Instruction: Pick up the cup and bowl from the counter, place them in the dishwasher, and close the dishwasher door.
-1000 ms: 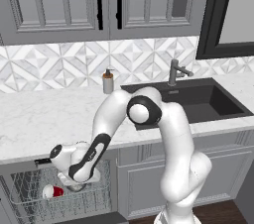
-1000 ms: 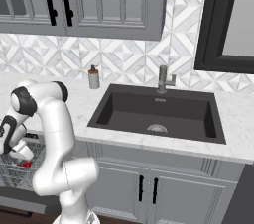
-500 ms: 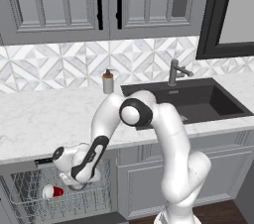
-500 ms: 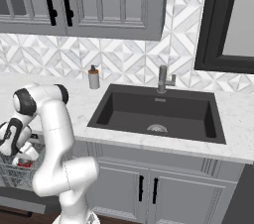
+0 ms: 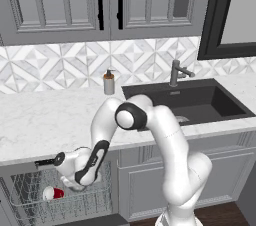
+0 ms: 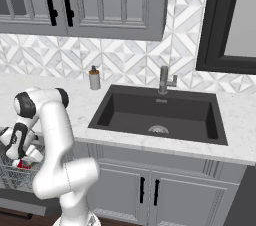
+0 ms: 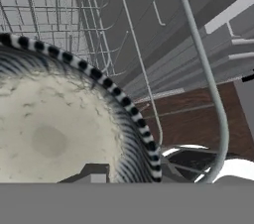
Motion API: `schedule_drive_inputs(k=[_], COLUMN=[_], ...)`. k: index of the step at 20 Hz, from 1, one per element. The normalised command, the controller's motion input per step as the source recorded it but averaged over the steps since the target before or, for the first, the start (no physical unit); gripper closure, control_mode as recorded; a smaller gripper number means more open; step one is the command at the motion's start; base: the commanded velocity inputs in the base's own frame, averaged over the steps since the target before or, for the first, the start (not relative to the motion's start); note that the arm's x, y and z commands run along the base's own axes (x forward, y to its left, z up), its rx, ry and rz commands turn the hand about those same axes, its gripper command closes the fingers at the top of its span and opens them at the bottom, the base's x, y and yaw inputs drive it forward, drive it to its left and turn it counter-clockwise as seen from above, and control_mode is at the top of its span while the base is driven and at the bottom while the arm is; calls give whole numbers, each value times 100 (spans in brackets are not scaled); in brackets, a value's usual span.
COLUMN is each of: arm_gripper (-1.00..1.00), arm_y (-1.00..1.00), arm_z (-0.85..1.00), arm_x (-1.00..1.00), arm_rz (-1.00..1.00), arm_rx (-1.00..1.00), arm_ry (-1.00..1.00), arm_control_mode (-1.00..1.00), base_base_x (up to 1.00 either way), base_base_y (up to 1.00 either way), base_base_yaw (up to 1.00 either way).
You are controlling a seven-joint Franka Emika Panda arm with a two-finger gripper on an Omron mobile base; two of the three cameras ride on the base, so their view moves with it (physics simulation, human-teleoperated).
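**Bowl going down into the dishwasher rack**

I have the long white marble-look countertop [image 5: 45,120] with its black inset sink [image 5: 200,101] in front of me, and below its left end the under-counter dishwasher with grey wire racks [image 5: 30,195] stands open. My white arm reaches down into that rack, and the tool [image 5: 75,182] sits low among the wires.

In the hand view the small round bowl, dark speckled outside and pale inside, [image 7: 49,129] sits right up against the camera with rack wires behind it. I judge the tool is carrying it by the rim, but I cannot tell the finger spacing from these pictures.

The small red plastic party cup with a white rim [image 5: 51,193] lies on its side in the rack, near the tool.

I expect the bowl to be stiff, light and rather slick, best pinched across its rim. The cup is light and would tip at any nudge.
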Motion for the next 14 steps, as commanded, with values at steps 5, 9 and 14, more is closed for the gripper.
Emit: schedule_drive_inputs(k=[5,9,14], arm_gripper=[100,100,100], arm_y=[0,0,0], arm_z=[-25,-56,-65], arm_x=[33,16,9], arm_rz=[5,4,0], arm_rx=[0,0,0], arm_ry=[-3,0,0], arm_control_mode=[-100,-100,-100], base_base_x=[0,0,0], base_base_y=[0,0,0], base_base_yaw=[0,0,0])
